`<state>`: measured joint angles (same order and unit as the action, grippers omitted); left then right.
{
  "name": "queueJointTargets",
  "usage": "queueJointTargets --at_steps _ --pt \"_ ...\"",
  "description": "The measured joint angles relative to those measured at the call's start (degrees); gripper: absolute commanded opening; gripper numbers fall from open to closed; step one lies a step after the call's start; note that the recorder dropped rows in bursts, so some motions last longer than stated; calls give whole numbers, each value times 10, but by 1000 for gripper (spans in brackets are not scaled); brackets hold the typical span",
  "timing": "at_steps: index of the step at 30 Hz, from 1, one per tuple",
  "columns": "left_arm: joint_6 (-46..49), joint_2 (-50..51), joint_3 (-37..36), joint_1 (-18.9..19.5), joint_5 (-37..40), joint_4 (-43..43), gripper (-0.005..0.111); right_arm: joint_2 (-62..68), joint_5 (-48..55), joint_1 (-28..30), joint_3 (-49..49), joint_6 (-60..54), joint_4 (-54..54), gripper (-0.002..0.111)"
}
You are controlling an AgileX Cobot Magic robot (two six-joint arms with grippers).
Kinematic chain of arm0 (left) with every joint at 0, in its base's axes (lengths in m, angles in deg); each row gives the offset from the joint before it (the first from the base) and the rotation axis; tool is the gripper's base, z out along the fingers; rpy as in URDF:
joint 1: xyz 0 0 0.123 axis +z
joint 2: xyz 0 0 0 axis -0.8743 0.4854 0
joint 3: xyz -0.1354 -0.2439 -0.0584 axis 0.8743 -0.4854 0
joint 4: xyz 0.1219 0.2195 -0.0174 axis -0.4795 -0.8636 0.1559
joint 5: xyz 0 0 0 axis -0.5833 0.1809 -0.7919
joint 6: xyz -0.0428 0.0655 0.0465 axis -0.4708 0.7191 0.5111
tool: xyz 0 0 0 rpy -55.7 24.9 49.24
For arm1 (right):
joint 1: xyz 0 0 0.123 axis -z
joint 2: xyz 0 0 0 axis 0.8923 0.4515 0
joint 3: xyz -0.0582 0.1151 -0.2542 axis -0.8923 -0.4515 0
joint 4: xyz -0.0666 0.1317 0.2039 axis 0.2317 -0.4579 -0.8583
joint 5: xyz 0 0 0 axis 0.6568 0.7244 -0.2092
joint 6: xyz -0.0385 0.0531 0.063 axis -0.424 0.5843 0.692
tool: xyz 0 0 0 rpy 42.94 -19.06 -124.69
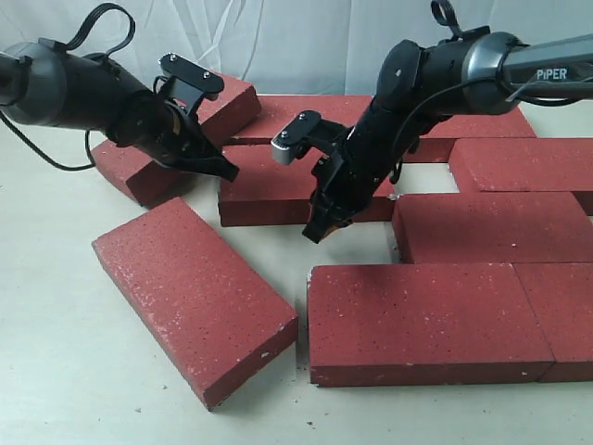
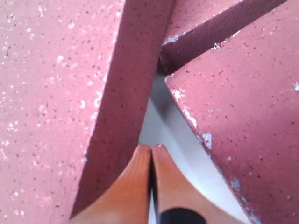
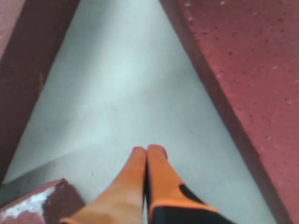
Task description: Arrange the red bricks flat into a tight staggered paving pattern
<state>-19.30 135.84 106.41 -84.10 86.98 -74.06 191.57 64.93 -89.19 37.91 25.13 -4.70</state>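
Mid-paving: nudging stray red bricks (image 1: 417, 320) into rows, both hands pinched closed, empty.
At 10 o'clock, left hand (image 1: 225, 172) by skewed brick (image 1: 236, 100); right hand (image 1: 315, 232) over centre gap. Next: push angled brick (image 1: 195, 297), 8 o'clock, square against row.

Red bricks (image 1: 199, 297) dark red, speckled, whitish chips; table (image 1: 56, 371) off-white.

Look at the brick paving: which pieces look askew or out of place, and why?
The front-left brick lies diagonally, apart from the squared front-row brick. The back-left brick is also angled, leaving a wedge-shaped gap beside the middle brick.
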Motion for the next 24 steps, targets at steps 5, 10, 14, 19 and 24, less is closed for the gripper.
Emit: queueJointTargets --at_steps 5,10,14,19,24 --pt "1 21 0 0 -15 4 0 11 -85 0 0 -1 0 -1" --pt "1 25 0 0 -26 4 0 19 -132 0 0 2 0 -1" --pt "1 25 0 0 -27 4 0 19 -149 0 0 18 0 -1" --pt "1 25 0 0 -27 4 0 19 -136 0 0 22 0 -1" --pt "1 25 0 0 -27 4 0 17 -80 0 9 23 1 -1"
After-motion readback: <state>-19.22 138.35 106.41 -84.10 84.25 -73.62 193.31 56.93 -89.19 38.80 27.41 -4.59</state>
